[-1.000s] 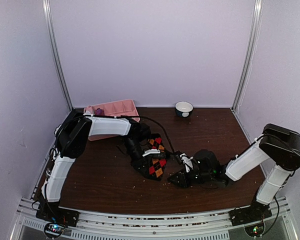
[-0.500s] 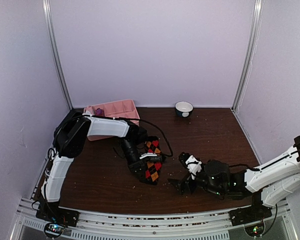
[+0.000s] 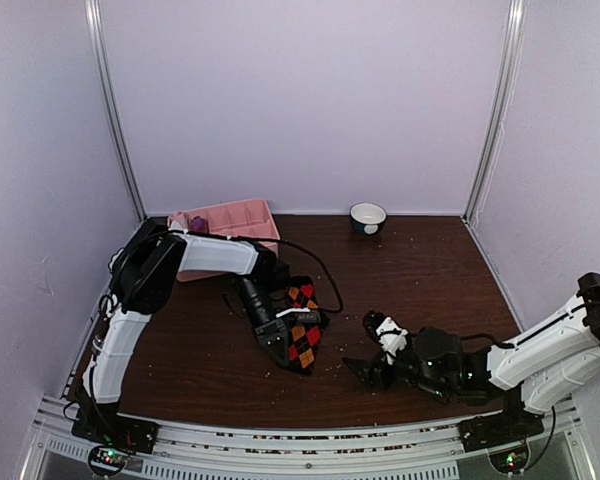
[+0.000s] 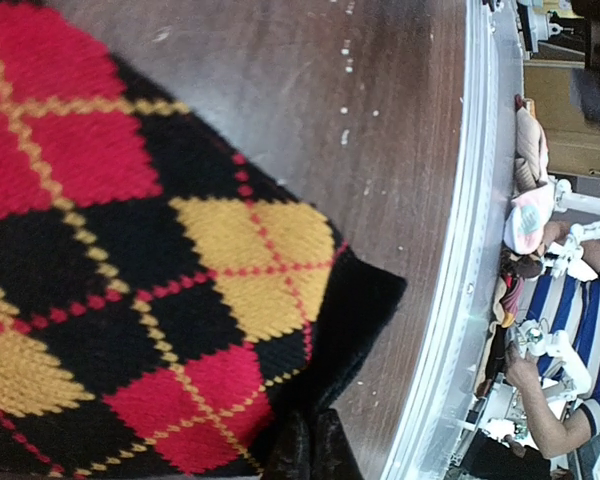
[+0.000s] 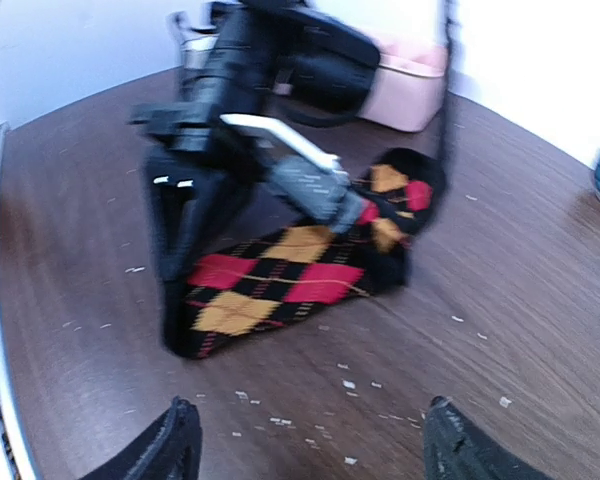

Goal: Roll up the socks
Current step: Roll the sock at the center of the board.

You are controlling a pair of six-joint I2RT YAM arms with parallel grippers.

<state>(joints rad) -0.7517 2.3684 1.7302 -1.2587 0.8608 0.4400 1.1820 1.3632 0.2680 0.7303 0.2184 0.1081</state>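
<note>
A black sock with red and orange-yellow argyle diamonds (image 3: 303,340) lies flat and stretched on the brown table, left of the middle. My left gripper (image 3: 276,330) is shut on the sock's black edge. In the left wrist view the closed fingertips (image 4: 310,450) pinch that edge and the sock (image 4: 130,250) fills the left half of the view. My right gripper (image 3: 368,366) hovers low to the right of the sock, open and holding nothing. In the right wrist view the sock (image 5: 290,275) lies ahead of the right gripper (image 5: 310,425), apart from it. A purple scrap (image 3: 197,222) shows in the tray.
A pink compartment tray (image 3: 235,218) stands at the back left, seen also in the right wrist view as the pink tray (image 5: 415,85). A small white bowl (image 3: 368,217) sits at the back centre. White crumbs (image 5: 350,385) dot the table. A metal rail (image 4: 450,300) borders the near edge.
My right gripper has opened and drawn back from the sock's right end, rising a little. My left gripper has pulled the sock slightly left and nearer.
</note>
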